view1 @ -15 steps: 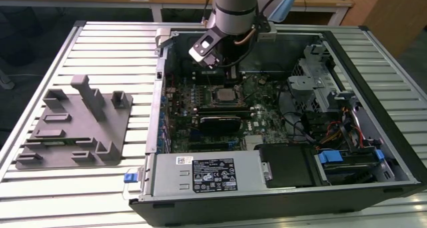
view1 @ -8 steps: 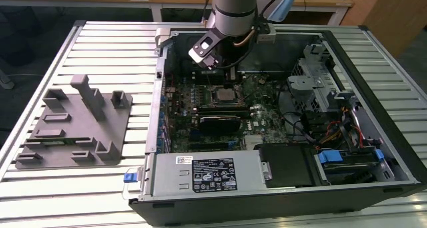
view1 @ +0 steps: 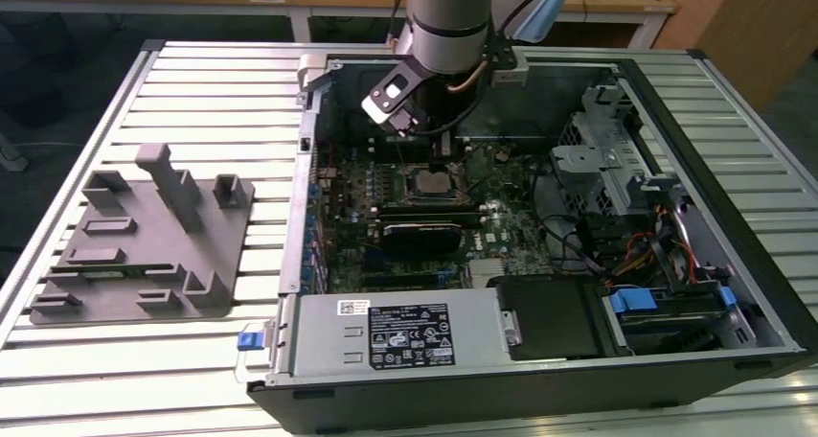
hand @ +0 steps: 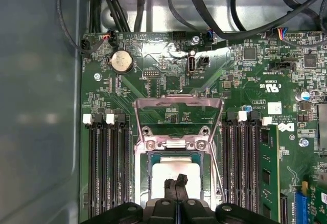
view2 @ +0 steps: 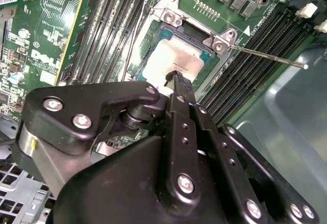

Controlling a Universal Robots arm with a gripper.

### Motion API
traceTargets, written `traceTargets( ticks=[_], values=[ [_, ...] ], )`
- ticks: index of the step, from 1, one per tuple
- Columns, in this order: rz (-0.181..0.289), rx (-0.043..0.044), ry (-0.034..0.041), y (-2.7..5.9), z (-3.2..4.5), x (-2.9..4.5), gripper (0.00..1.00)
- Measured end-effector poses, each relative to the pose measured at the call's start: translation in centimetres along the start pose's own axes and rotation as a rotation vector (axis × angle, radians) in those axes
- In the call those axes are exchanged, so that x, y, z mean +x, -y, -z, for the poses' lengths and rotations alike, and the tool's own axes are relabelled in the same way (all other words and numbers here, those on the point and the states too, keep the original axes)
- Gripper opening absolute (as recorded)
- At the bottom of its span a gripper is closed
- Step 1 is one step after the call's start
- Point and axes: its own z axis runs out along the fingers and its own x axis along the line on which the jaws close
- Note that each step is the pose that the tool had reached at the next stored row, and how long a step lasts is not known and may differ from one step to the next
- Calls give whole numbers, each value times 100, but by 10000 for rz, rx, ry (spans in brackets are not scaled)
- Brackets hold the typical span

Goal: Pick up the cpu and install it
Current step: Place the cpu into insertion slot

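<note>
The cpu (view1: 432, 180) lies in the motherboard socket (view1: 458, 180) at the exterior view's centre, right of the grey fixture (view1: 141, 245). In the first wrist view the gripper (hand: 177, 181), fingertips pressed together and holding nothing, is poised close over the cpu. The socket's hinged frame (hand: 179, 106) stands open, so placing looks done and the chip is not yet clamped.

The exterior view looks down at a slant, from high and well back, on the open computer case (view1: 537, 264) lying on the slatted tabletop (view1: 192, 102); the case takes up the exterior view's middle and right. Both wrist views sit close above the motherboard (hand: 168, 81), looking past the hand (hand: 176, 181). The first wrist view faces it squarely, the second wrist view obliquely. All three share the socket (hand: 176, 143) and chip (view2: 173, 55).
</note>
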Motion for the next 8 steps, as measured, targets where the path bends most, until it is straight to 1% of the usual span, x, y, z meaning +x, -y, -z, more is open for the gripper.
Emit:
traceTargets(
  ticks=[5,8],
  values=[
    [-11,0,1,1,-36,-1,11],
    [-12,2,4,2,-43,-1,11]
  ],
)
